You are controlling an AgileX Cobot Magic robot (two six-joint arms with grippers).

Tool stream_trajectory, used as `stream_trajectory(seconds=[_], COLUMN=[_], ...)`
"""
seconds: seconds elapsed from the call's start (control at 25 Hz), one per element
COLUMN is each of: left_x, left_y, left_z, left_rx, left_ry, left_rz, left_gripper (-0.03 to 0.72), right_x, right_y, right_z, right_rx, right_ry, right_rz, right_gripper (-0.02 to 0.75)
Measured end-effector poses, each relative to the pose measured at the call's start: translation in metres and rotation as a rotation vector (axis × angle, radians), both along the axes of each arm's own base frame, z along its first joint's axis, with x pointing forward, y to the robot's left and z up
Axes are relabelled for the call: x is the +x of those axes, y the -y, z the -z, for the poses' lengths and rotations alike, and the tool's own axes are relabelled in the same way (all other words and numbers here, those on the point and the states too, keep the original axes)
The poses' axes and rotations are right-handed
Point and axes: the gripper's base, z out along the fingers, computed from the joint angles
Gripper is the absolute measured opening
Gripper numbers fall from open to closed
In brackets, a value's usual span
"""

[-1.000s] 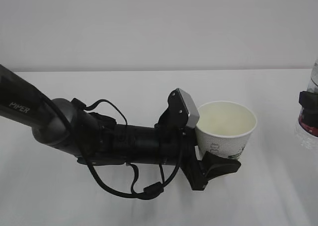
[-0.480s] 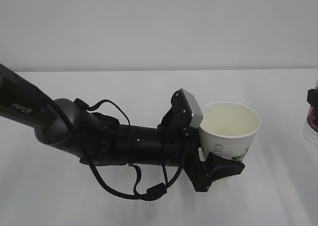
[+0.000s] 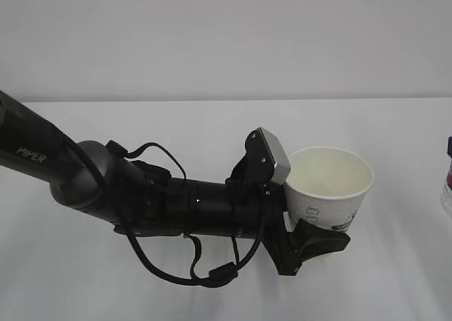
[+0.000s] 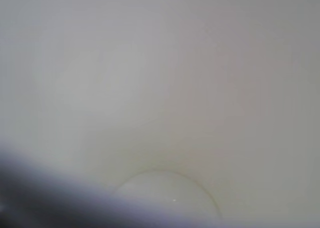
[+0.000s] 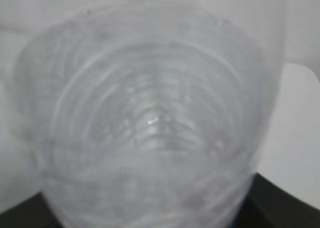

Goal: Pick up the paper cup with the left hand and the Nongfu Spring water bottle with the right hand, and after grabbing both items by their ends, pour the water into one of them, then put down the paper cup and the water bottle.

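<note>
Where the left arm runs in from the bench's left edge, I can read "PIPER" (image 3: 31, 154) in pale letters on its black casing. The left hand (image 3: 314, 229) has the paper cup (image 3: 328, 190) clamped low on its wall, one black finger (image 3: 321, 242) showing under the cup's near side and a grey plate (image 3: 274, 156) just beside its rim. The cup sits upright, white outside, cream inside, with a grey chain-like print and small green marks on its side; I cannot read any words there. It is right of the bench's middle, towards the near edge. In the left wrist view I see the cup's pale inside and round bottom. Loose black cables (image 3: 205, 273) loop under the arm. At the bench's right edge only a sliver of the water bottle (image 3: 447, 187) shows. In the right wrist view the bottle's clear ribbed body fills the frame, with black gripper parts at the bottom corners; the right hand is closed around it.
</note>
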Motion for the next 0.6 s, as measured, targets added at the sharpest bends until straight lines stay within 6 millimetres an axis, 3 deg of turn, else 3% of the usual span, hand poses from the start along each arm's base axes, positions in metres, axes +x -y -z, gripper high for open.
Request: stream_trajectory(seconds=[0.24,0.6], left_x=[-0.002,-0.003], left_y=[0.0,0.0], left_z=[0.0,0.0], left_rx=[0.006,0.0], left_ry=[0.002,-0.015], left_rz=[0.019,0.033], left_gripper=[0.517,0.517], right_x=[-0.013,-0.019], right_y=[0.001,0.001], right_z=[0.016,0.012], right_rx=[-0.003,-0.001], right_ry=[-0.05,-0.003], right_rz=[0.0,-0.001], right_gripper=[0.446,0.446])
